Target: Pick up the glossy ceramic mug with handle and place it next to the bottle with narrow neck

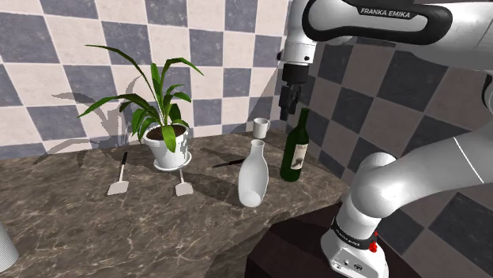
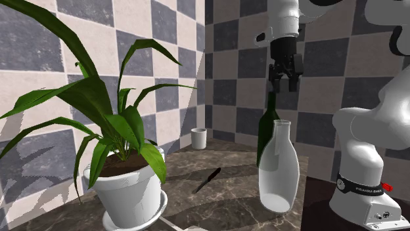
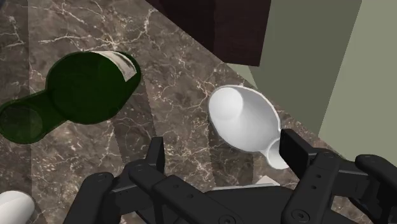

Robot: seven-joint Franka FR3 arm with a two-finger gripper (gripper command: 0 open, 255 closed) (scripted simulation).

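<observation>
At eleven o'clock from the green bottle (image 1: pixel 295 150), shoulder view, your white mug (image 1: pixel 261 126) looks light, stiff, slick, chippable; pinch its wall. Gripper (image 1: pixel 286 110) hangs released, empty.

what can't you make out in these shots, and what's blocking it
mug: wrist view, mostly cut off by the frame edge, handle unseen.
green bottle: second exterior view, base hidden behind the white bottle.
white object: shoulder view, cut off by the corner, unidentifiable.
</observation>
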